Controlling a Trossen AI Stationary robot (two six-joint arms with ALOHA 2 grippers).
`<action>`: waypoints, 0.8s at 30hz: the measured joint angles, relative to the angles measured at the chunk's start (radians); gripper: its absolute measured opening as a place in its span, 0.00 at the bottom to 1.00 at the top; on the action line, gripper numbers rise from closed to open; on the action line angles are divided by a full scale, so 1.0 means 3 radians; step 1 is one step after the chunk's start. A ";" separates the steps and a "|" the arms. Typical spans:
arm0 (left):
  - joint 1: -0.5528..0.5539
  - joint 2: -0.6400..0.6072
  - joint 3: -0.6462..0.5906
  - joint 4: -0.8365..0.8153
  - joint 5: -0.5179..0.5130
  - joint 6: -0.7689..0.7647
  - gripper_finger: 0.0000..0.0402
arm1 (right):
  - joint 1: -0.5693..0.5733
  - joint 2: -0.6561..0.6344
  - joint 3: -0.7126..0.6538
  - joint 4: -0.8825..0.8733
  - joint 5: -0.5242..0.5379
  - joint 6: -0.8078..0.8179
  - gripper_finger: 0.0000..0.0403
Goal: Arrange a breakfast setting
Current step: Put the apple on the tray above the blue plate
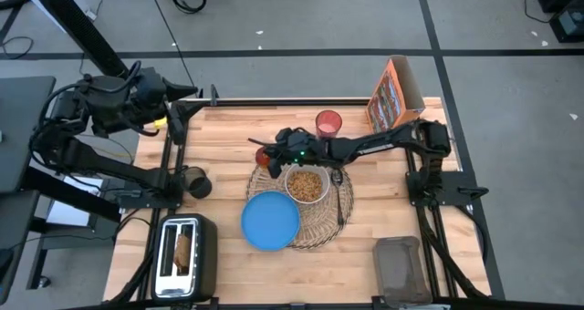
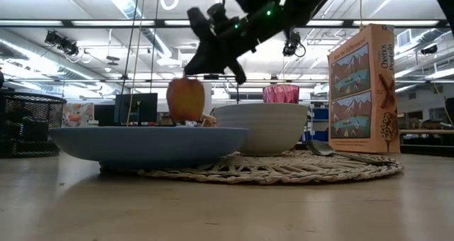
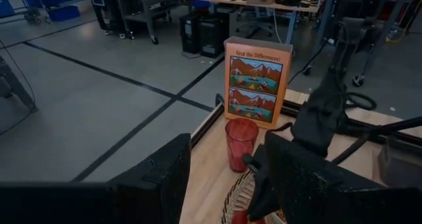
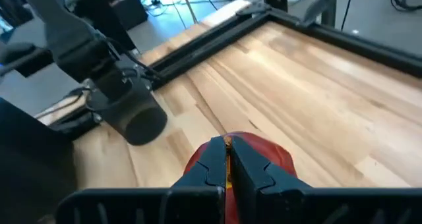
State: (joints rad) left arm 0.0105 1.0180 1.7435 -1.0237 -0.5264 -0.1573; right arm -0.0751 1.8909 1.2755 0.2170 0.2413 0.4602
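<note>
Red-yellow apple (image 2: 186, 99) hangs upright, pinched at its top by the right hand (image 1: 271, 154), beside the wicker placemat (image 1: 330, 221).

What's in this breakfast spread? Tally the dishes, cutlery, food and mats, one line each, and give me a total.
Dishes: 3 (blue plate, white bowl, pink cup)
Cutlery: 1 (spoon)
Food: 3 (apple, cereal box, toast slice in the toaster)
Mats: 1 (wicker placemat)
Total: 8
</note>
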 joint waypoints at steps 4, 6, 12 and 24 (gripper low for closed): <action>-0.0001 0.0001 0.0000 0.0000 0.0001 0.0035 0.50 | -0.0005 0.0140 0.0000 0.0039 -0.0005 0.0052 0.02; -0.0001 0.0001 0.0000 0.0000 0.0000 0.0037 0.50 | -0.0003 0.0191 0.0000 0.0050 -0.0008 0.0056 0.02; -0.0001 0.0001 0.0000 -0.0001 0.0001 0.0038 0.50 | -0.0004 0.0303 0.0001 0.0086 -0.0009 0.0061 0.02; -0.0001 0.0006 0.0000 0.0001 0.0003 0.0038 0.50 | -0.0012 0.0423 0.0002 0.0060 -0.0024 0.0060 0.03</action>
State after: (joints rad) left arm 0.0101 1.0199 1.7435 -1.0233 -0.5255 -0.1459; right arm -0.0788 2.0180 1.2762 0.2350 0.2341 0.4782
